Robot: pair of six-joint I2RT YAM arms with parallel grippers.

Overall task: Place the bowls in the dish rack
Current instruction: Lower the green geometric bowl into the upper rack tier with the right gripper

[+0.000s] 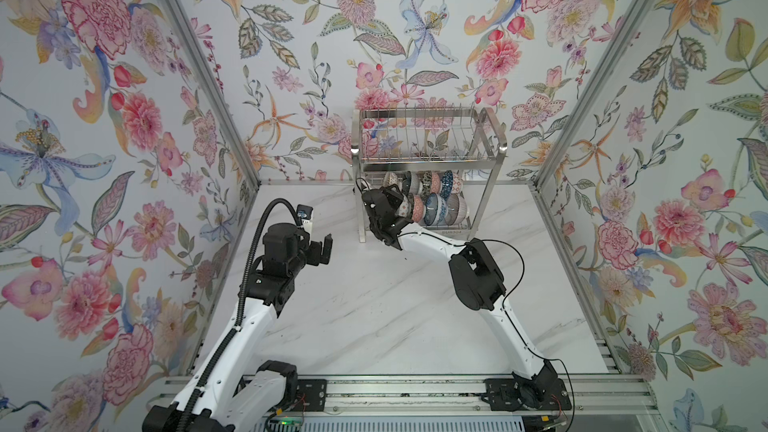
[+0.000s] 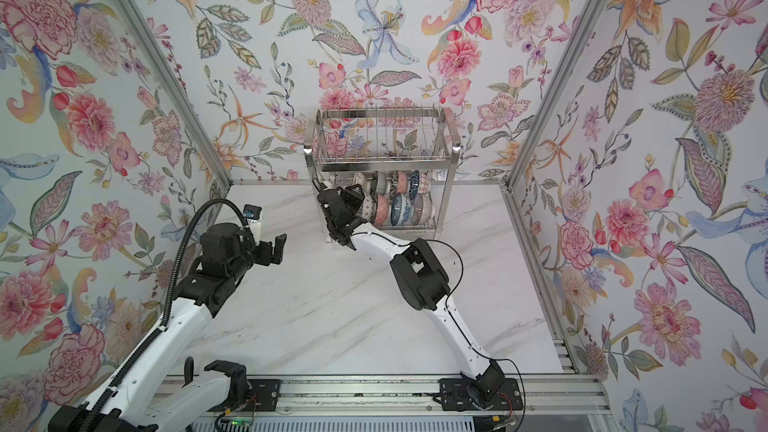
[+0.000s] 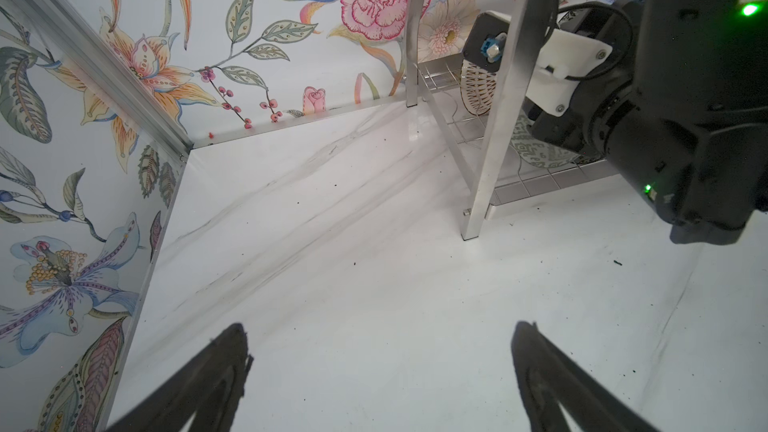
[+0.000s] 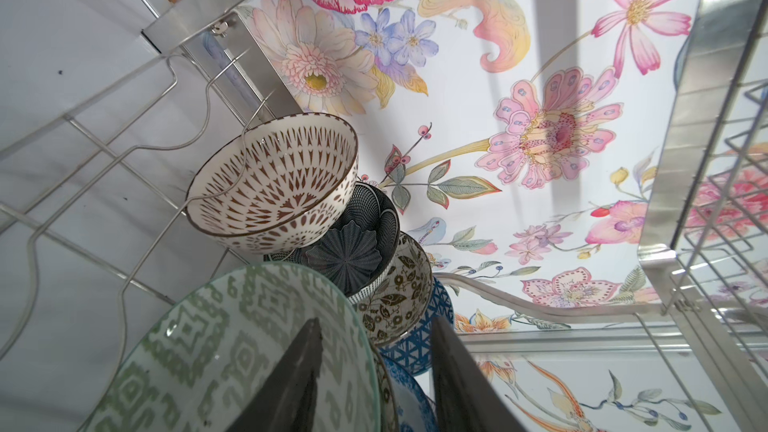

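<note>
Both arms bolt to the aluminium rail [image 1: 395, 392] along the near edge of the white marble-look worktop [image 1: 374, 309]. Black left gripper [image 1: 323, 248] hangs over the worktop's left half, about mid-depth: fingers spread wide, nothing between them, bare worktop below. Black right gripper [image 1: 401, 206] is in at the left end of the two-tier stainless wire dish rack [image 1: 428, 167], lower tier. Jaws partly open, straddling the rim of the pale green geometric bowl [image 4: 199, 359]: one finger [image 4: 291, 380] inside, the other outside, gap showing on both sides of the rim. That bowl stands on edge in the wavy lower wires, left end of the front row. The other small patterned ceramic bowls [image 1: 436, 197] stand on edge in two rows on the same tier, packed close. Beyond the green one in the right wrist view: brown-and-white petal bowl [image 4: 282, 184], dark ribbed bowl [image 4: 353, 247], brown leaf bowl [image 4: 409, 284], blue triangle bowl [image 4: 419, 347]. Rack stands at the worktop's far edge, right of centre, against the floral wallpaper [image 1: 415, 35].
</note>
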